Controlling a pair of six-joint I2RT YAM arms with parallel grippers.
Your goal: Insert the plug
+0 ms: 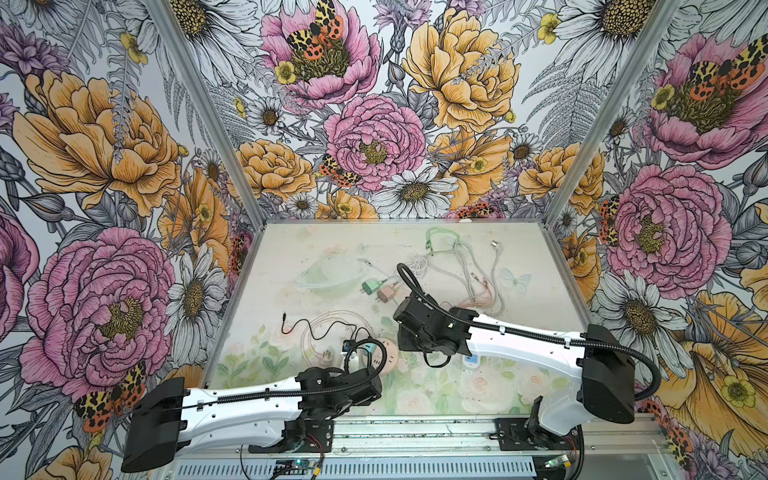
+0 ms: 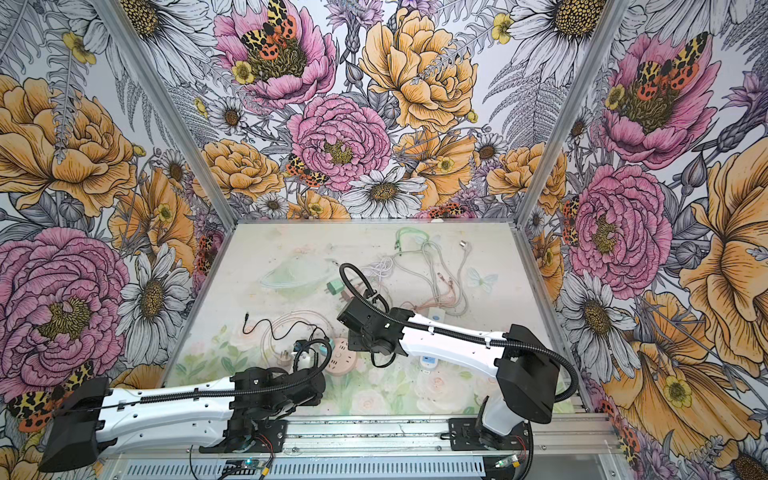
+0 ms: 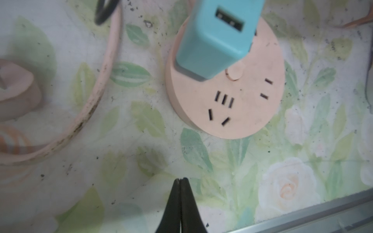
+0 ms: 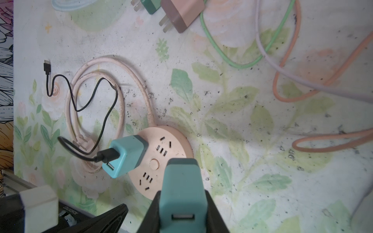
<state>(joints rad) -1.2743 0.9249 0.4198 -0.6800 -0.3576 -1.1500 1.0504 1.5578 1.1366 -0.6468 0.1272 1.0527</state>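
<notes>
**Asker:** What are the top views giving you?

**Me:** In both top views my left arm [image 1: 249, 403] is reaching in along the near edge; my right arm [image 1: 519, 336] is stretching toward the middle. The round pink socket [image 1: 390, 353] is lying on the flowered table [image 1: 457, 386] between my two wrists. Farther back a green adapter [image 1: 371, 286] and a pink adapter [image 1: 387, 294] are lying side by side, with a tangle of pale cables [image 1: 469, 270] beyond them. My wrists are hiding both sets of jaws there.

**Asker:** And the left wrist camera?

**Me:** My left gripper [image 3: 181, 179] is pressing its jaws together on nothing, over bare table and apart from the socket. A teal charger [image 3: 214, 40] is sitting plugged into the socket's face, with an empty USB port facing the camera; a pink cord [image 3: 105, 80] is curving past.

**Asker:** The right wrist camera?

**Me:** My right gripper [image 4: 182, 193] is pinching the plug [image 4: 181, 177] — teal, its USB port facing the camera — by its two sides. Its front end is overlapping the socket's rim, just beside the round button [image 4: 154, 163]; the prongs are hiding underneath, so I cannot tell whether it is touching. A black cable [image 4: 90, 96] is running out of the seated charger and looping across the pink cord. A green cable [image 4: 242, 64] and an orange cable [image 4: 282, 94] are lying well apart from the socket.
</notes>
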